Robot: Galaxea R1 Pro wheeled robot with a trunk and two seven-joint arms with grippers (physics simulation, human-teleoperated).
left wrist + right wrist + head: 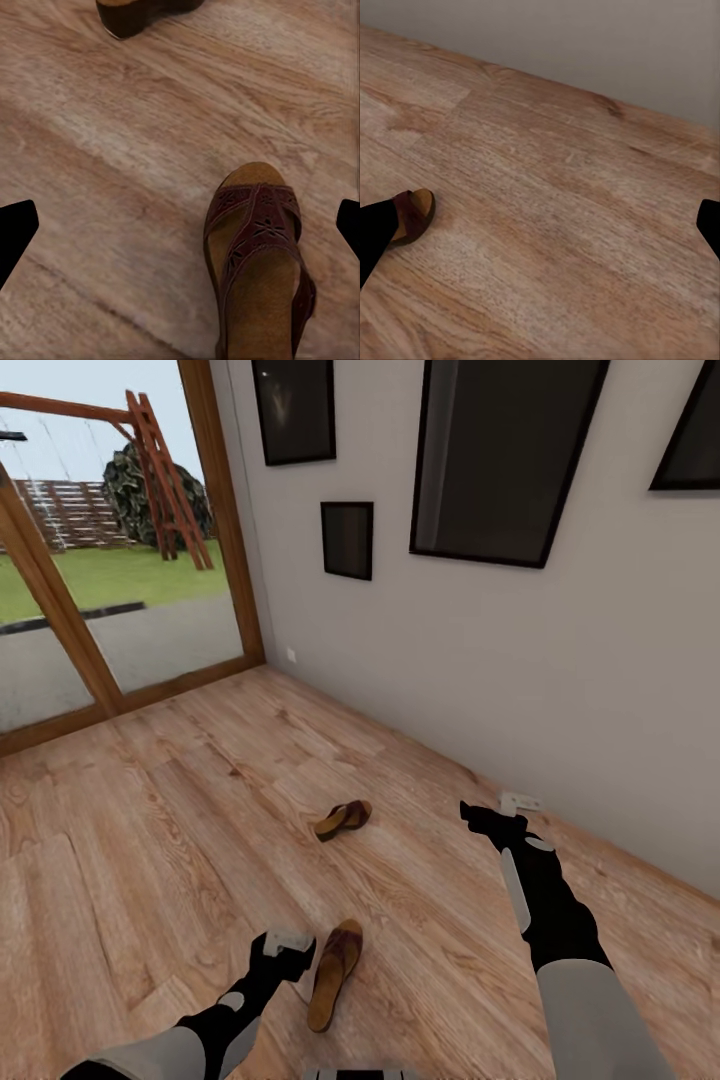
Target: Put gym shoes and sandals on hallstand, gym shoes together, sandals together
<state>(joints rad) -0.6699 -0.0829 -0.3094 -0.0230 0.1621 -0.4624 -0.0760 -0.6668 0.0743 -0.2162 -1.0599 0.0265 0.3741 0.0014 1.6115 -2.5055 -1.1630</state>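
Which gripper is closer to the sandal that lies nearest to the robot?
Left. The left gripper is right beside the near sandal, not touching it. The right gripper is far off, near the wall.

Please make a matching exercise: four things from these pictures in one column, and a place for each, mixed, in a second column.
1. near sandal
2. far sandal
3. right gripper
4. glass door

a. at far left, garden behind it
b. on the floor, beside the left gripper
c. in the air, near the wall
d. on the floor, farther ahead

Pairs: 1-b, 2-d, 3-c, 4-a
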